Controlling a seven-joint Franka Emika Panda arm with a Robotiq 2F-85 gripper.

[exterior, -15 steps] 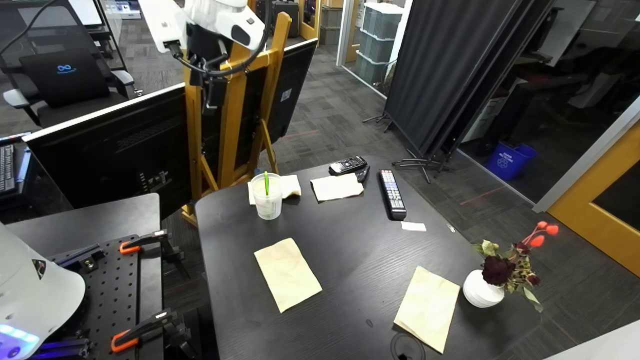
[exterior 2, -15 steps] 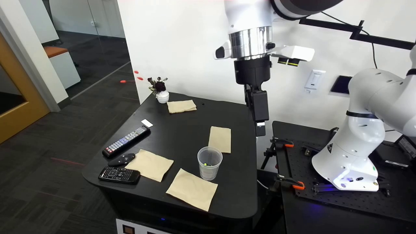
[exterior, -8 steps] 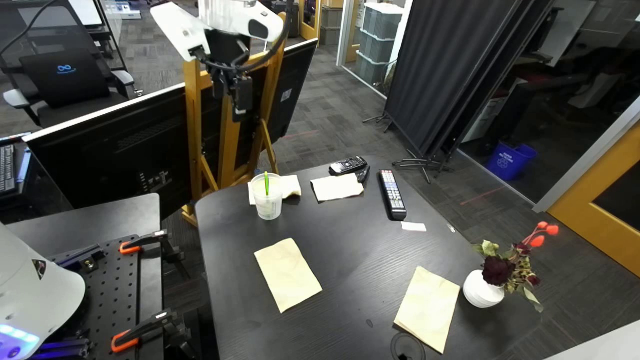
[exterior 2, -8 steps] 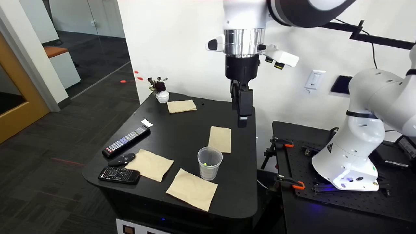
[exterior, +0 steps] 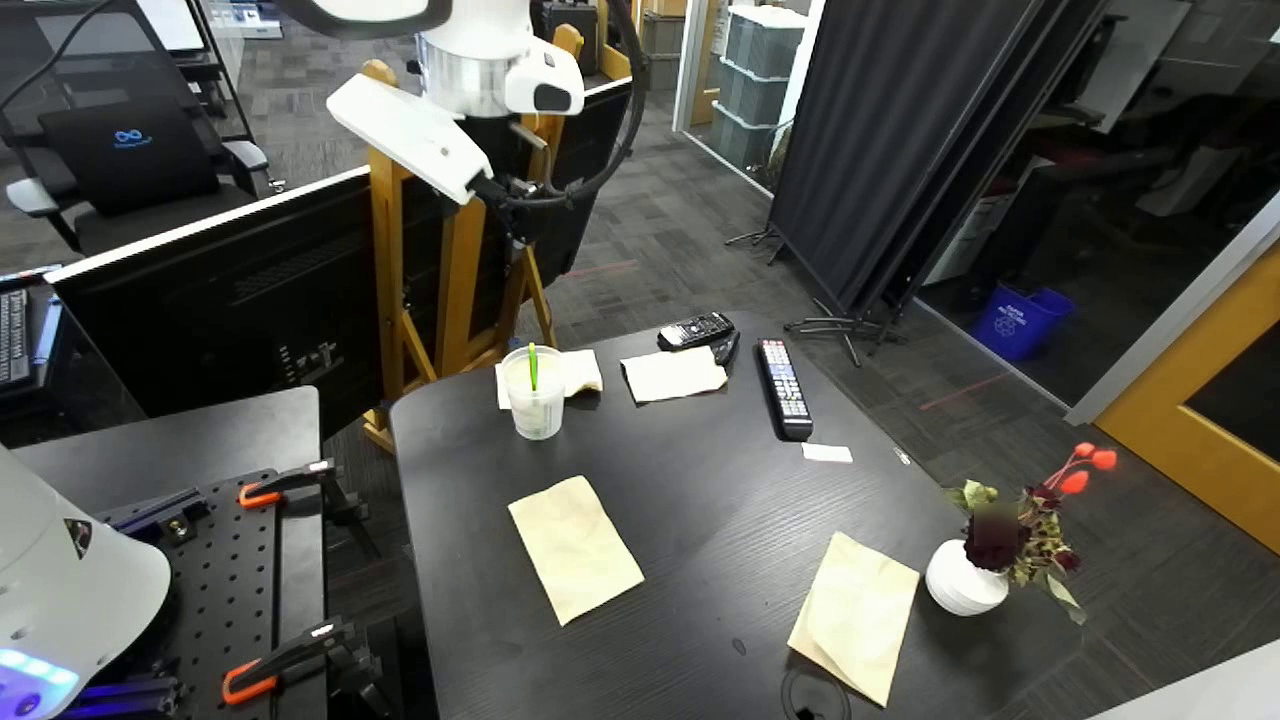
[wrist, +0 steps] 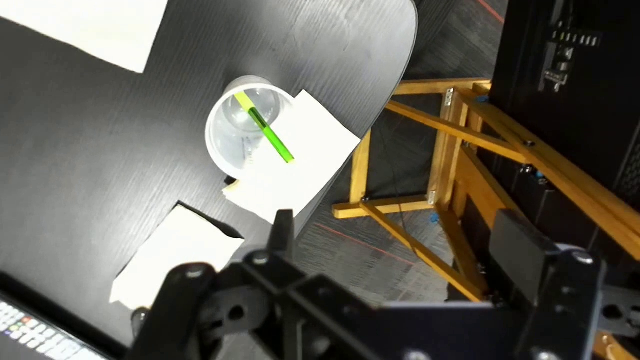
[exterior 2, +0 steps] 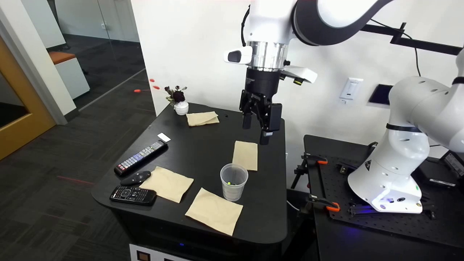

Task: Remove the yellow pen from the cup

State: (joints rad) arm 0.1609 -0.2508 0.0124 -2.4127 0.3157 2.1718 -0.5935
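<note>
**Pen (wrist: 266, 129) is in the cup (exterior: 537, 415), gripper (exterior 2: 256, 132) hangs with nothing in it**

The task looks to me at its beginning. The yellow-green pen is inside the cup, leaning, and the cup stands upright on the dark table (exterior: 700, 470), just beside a sheet of paper (wrist: 315, 140). Whether cup and paper touch, I cannot say. In the wrist view the upper end of the pen seems to reach the rim or slightly past it, on the side of this paper, so there is a piece which can be taken.

The gripper hangs higher than the cup and well apart from it. Its fingers (wrist: 283, 235) stand wide from each other, and between them I see only the background, no object.

I judge that the step in hand is the approach; the grasp is not yet made. The next move, in my opinion, asks to bring the gripper over the cup and then slowly down, until the fingers are on both sides of the free end of the pen. The pen lies slanting to the line of the fingers, so perhaps a turn is useful. After this, the gripper should close on the pen only, not on the wall of the cup, and lift it mostly upward. The cup looks thin and light, so I think it can tip if the pull goes sideways.
</note>
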